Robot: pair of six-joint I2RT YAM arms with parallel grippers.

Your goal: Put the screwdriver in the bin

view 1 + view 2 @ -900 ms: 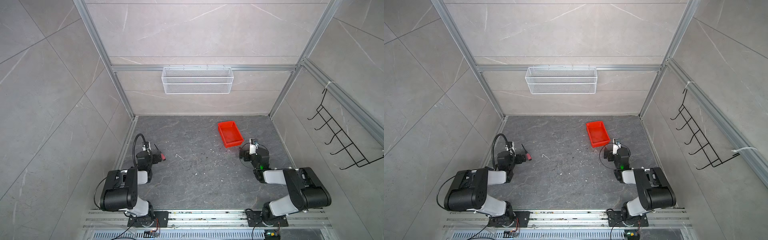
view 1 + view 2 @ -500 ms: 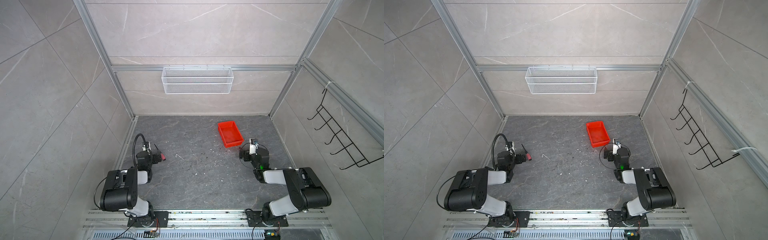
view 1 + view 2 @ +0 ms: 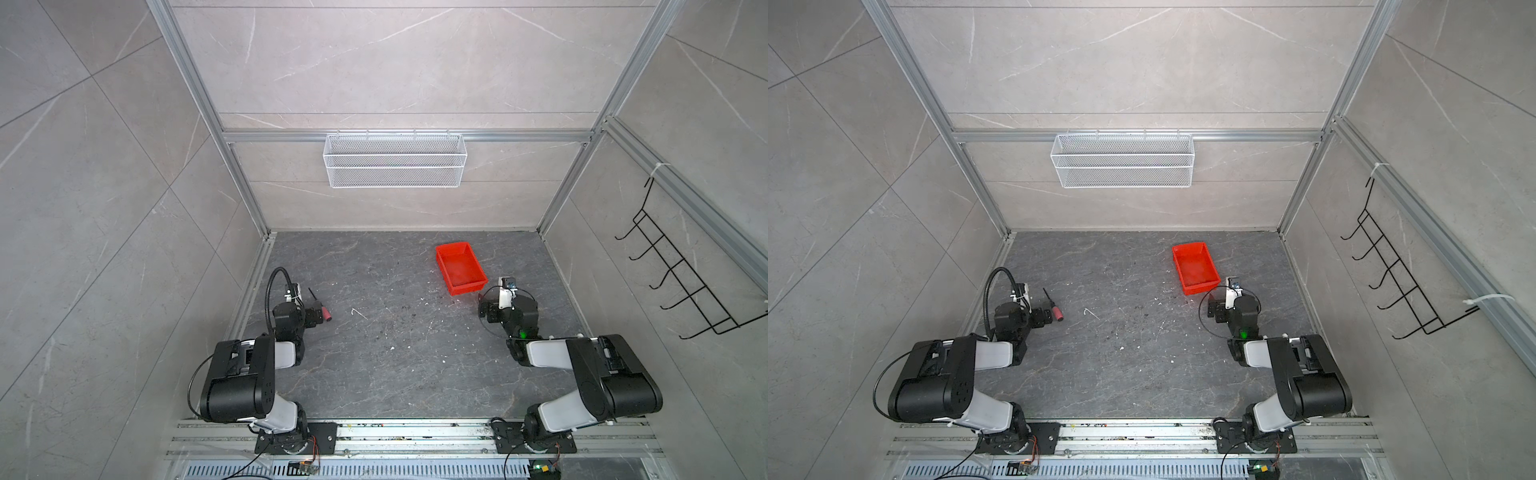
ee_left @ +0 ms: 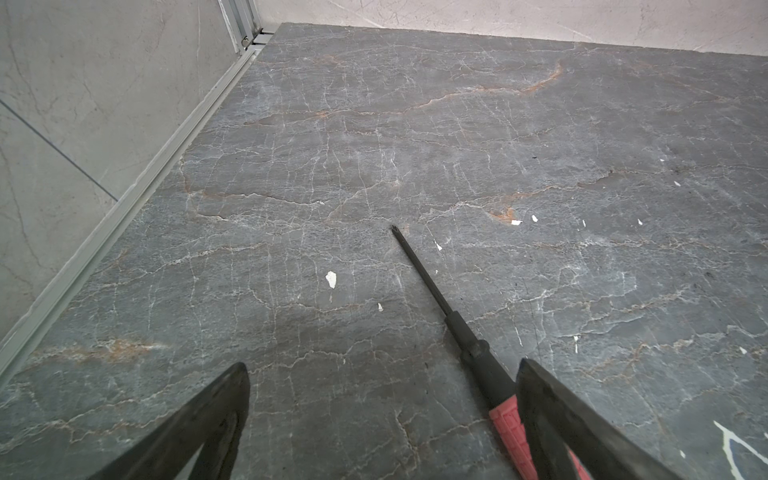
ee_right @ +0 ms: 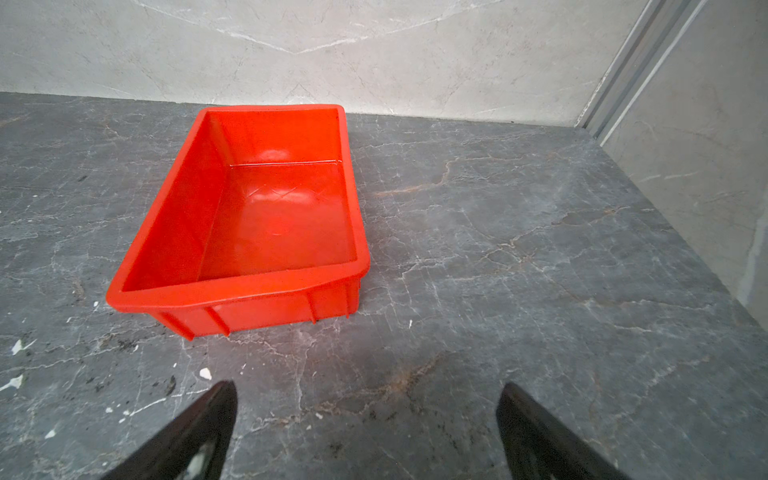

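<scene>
Hovering the left gripper [image 4: 382,365] low over the dark stone floor [image 4: 415,145], fingers [image 4: 216,407] spread wide and released, gripping nothing. Finding the screwdriver [image 4: 461,332] lying flat at about nine o'clock on that floor in both top views, tip pointing toward eleven o'clock, red handle toward five and tucked close beside one finger rather than centred in the gap; not managing to tell whether touching or just clear. Judging the pick-up as the step in hand. Doing it well probably meaning: sliding sideways, centring the handle between the fingers, lowering almost onto the stone, then closing across the textured red grip rather than the thin black shaft, and avoiding nudging the round handle into rolling away. Then lifting level, carrying toward two o'clock to the red plastic bin [image 3: 468,288] sitting empty at about one o'clock, well apart from the tool, and letting go low inside the shallow walls. Keeping the right gripper [image 5: 368,386], likewise spread and empty near the bin's short wall at about three o'clock, clear of the path. Reading no brand, label or writing anywhere in view.
</scene>
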